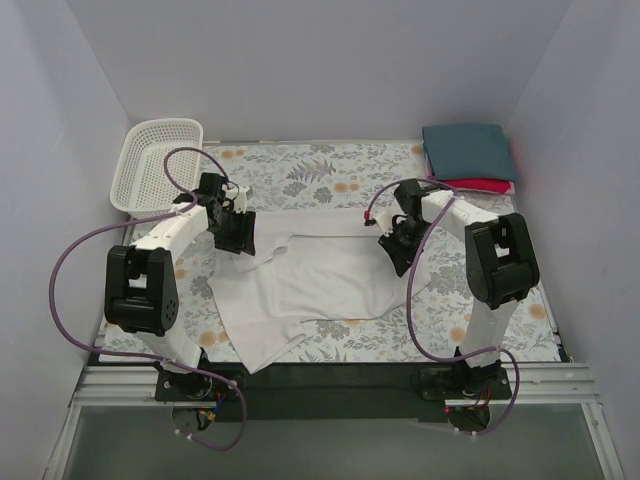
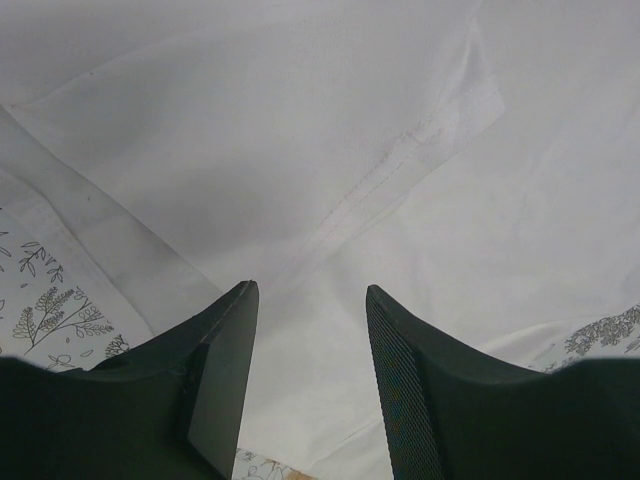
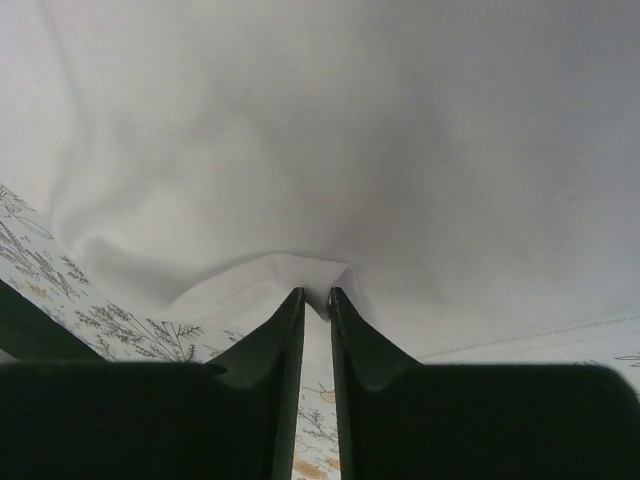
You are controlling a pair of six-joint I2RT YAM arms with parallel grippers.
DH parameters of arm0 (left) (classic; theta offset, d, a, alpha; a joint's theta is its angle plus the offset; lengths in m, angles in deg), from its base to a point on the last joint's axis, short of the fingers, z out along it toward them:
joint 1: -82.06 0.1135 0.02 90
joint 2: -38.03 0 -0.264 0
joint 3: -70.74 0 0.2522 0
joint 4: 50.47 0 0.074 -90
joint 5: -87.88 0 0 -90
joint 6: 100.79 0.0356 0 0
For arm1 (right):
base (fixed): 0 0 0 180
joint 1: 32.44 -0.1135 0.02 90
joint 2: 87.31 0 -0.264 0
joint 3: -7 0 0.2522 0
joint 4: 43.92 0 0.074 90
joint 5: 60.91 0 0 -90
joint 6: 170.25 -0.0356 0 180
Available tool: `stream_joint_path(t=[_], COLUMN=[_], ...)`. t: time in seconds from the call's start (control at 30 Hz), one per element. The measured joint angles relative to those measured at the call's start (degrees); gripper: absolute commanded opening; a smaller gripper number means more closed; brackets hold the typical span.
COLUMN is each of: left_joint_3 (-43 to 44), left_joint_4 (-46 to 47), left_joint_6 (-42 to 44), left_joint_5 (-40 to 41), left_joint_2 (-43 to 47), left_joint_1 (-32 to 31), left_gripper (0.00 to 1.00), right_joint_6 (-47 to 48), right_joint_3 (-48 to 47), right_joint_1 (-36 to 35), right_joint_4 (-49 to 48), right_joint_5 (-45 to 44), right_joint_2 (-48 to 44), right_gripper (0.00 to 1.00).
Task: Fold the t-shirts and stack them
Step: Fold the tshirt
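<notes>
Under me, white t-shirt [image 1: 310, 280]: soft matt cloth, stitched seam. My left gripper [image 2: 310, 288] fingers [image 2: 405, 390]: matt black, one pad finely ribbed. Basket [image 1: 150, 170]: white plastic mesh.

A white t-shirt [image 1: 310, 285] lies rumpled on the floral table cloth [image 1: 320, 170], the left gripper [image 1: 237, 235] at its left edge, the right gripper [image 1: 397, 245] at its right; folded teal shirt [image 1: 468, 150] atop red shirt [image 1: 490, 185], far right; mesh basket [image 1: 155, 165], far left.

shirt [image 1: 320, 280] centre, basket [image 1: 155, 165] far left, stack [image 1: 468, 152] far right
</notes>
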Motion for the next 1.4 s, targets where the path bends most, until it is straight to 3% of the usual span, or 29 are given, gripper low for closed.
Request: stream_joint_path(t=[0.03,0.1,0.5,0.6,0.63,0.7,0.83,1.03,1.4], left_joint_3=[-0.07,-0.35,-1.79,-2.10,-2.29,-2.60,-2.60,-2.60,1.97], left_joint_4=[0.02,0.48,0.79,0.74,0.70,0.26,-0.87,-1.97,0.55], left_joint_6=[0.00,0.00,0.39,0.68,0.72,0.92,1.14,1.95,1.31], left_joint_5=[0.00,0.04,0.66,1.11,1.25,1.38,1.57,2.51,4.50], left_joint_2=[0.00,0.04,0.63,0.72,0.90,1.36,3.04,6.19,-2.45], left_joint_1=[0.00,0.00,0.00,0.00,0.00,0.00,0.00,0.00,-0.04], left_gripper=[0.46,0.46,0.46,0.46,0.46,0.46,0.46,0.45,0.36], right_joint_6=[-0.15,-0.33,2.38,3.74,4.22,5.29,6.69,6.82,-3.65], right_joint_3=[0.28,0.98,14.53,18.51,19.54,20.55,19.65,8.44,-1.01], right_joint_1=[0.00,0.00,0.00,0.02,0.04,0.15,0.59,0.96,0.98], right_joint_4=[0.02,-0.09,4.17,5.16,5.46,6.40,8.20,9.88,-3.45], right_joint_5=[-0.04,-0.31,-6.03,-9.07,-10.10,-11.93,-13.27,-10.86,-5.40], right_joint_2=[0.00,-0.39,-17.22,-19.34,-19.93,-20.81,-22.58,-21.29,-3.32], right_gripper=[0.10,0.02,0.01,0.27,0.47,0.53,0.48,0.37,0.32])
